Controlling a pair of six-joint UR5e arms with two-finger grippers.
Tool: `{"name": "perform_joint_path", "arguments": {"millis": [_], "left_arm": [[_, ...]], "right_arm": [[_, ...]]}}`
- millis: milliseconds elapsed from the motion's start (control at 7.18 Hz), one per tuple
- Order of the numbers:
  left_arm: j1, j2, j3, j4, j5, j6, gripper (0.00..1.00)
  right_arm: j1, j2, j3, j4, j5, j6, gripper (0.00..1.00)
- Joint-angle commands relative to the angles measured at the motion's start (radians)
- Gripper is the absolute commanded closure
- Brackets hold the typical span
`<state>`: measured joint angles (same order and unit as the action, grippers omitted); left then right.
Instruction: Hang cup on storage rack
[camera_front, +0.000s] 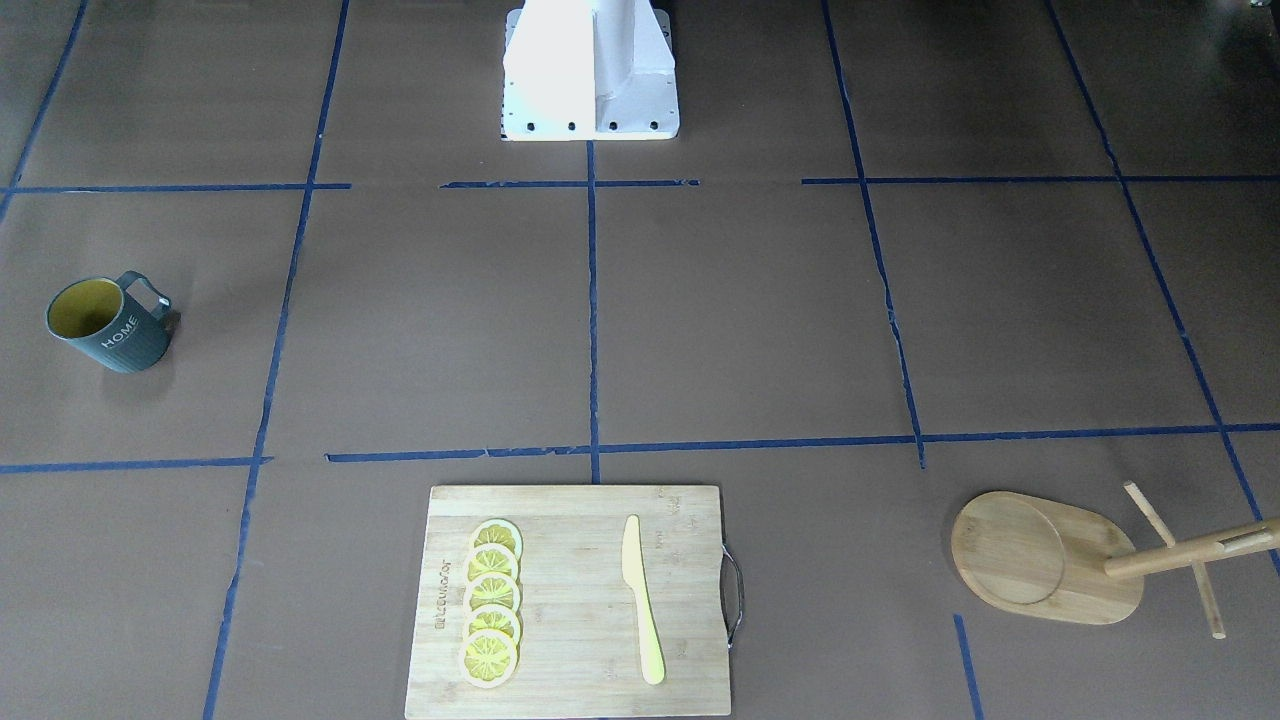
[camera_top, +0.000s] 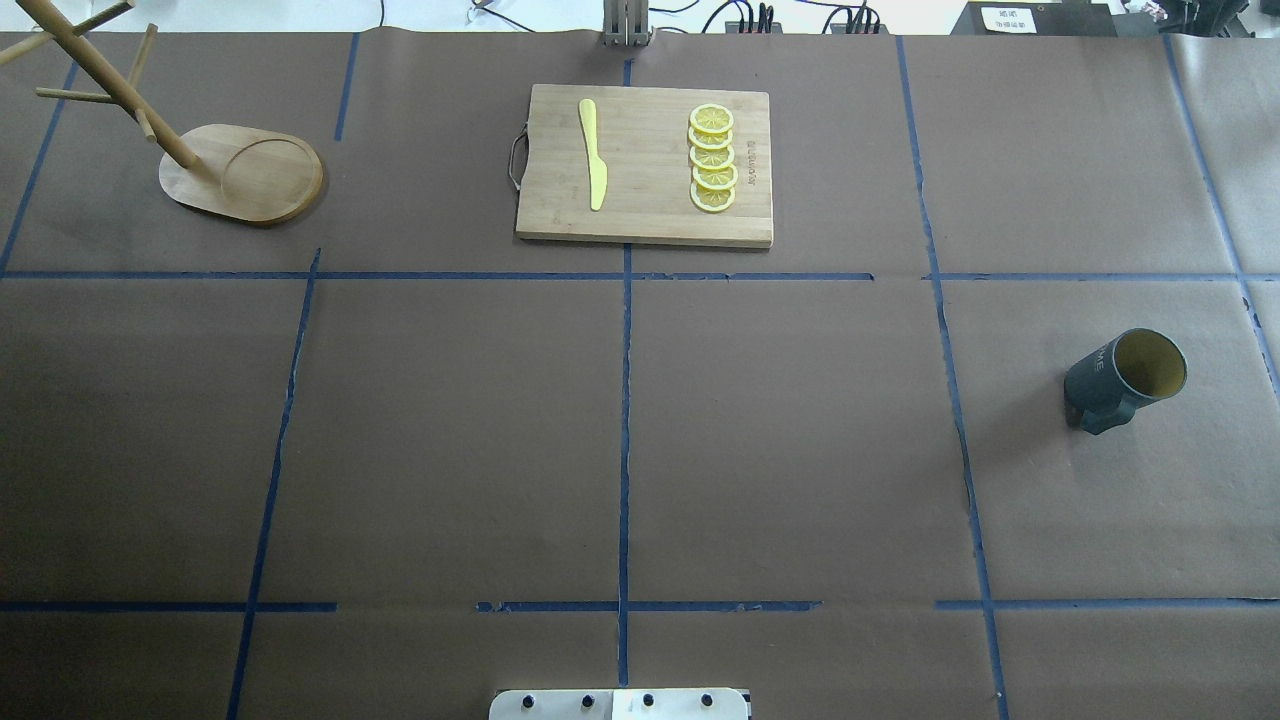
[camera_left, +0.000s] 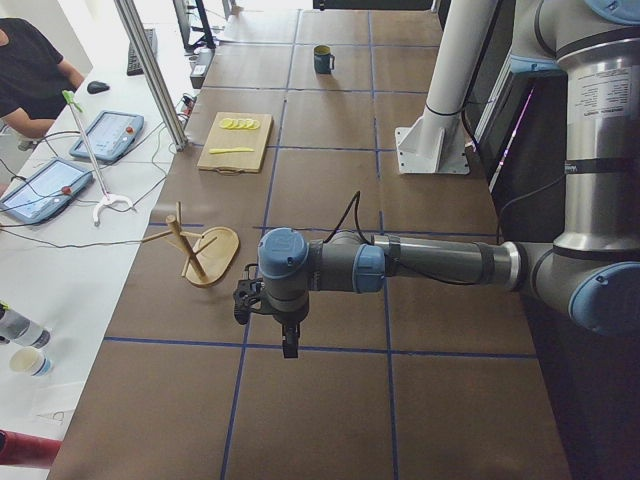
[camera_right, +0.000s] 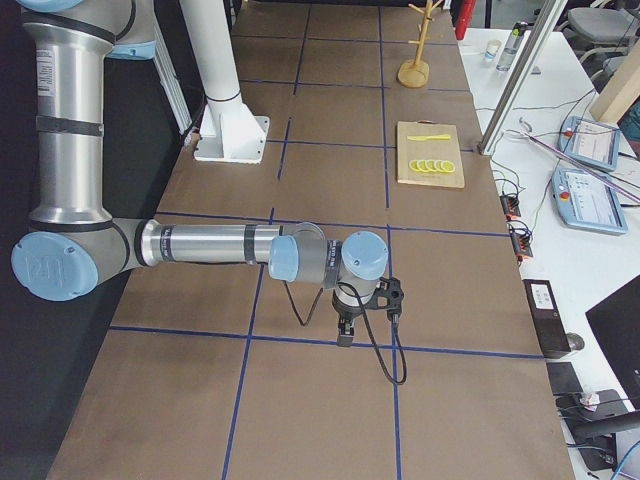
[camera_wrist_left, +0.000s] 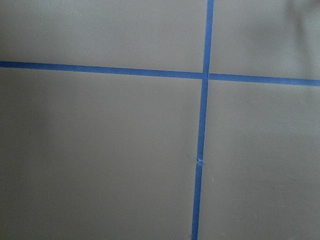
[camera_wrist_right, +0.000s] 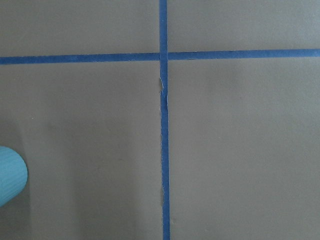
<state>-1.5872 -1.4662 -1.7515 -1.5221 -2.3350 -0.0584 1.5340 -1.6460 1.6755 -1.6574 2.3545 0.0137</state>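
Note:
The cup (camera_front: 108, 325) stands upright on the table's right side, its handle toward the robot; it also shows in the overhead view (camera_top: 1125, 378). The storage rack (camera_front: 1045, 560) stands at the far left corner, also in the overhead view (camera_top: 245, 178). No peg holds anything. My left gripper (camera_left: 288, 340) shows only in the left side view, pointing down over the table; I cannot tell if it is open or shut. My right gripper (camera_right: 343, 335) shows only in the right side view, also pointing down; I cannot tell its state. Both wrist views show brown paper and blue tape, the right one also a rounded light blue thing at its left edge.
A bamboo cutting board (camera_top: 645, 165) with a yellow knife (camera_top: 593, 155) and several lemon slices (camera_top: 712, 158) lies at the far middle. The robot base (camera_front: 590, 70) stands at the near edge. An operator (camera_left: 30, 75) sits beyond the far edge.

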Motion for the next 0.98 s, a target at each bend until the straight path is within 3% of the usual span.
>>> {"name": "perform_joint_path", "arguments": {"millis": [0,836], "left_arm": [[0.009,0.009,-0.011,0.013,-0.016,-0.001,0.00],[0.013,0.015,-0.012,-0.003,-0.021,0.000,0.00]], "right_arm": [[0.000,0.000,-0.002,0.001,-0.004,0.003,0.00],[-0.008,0.006,-0.010,0.022,0.035,0.009,0.00]]}}
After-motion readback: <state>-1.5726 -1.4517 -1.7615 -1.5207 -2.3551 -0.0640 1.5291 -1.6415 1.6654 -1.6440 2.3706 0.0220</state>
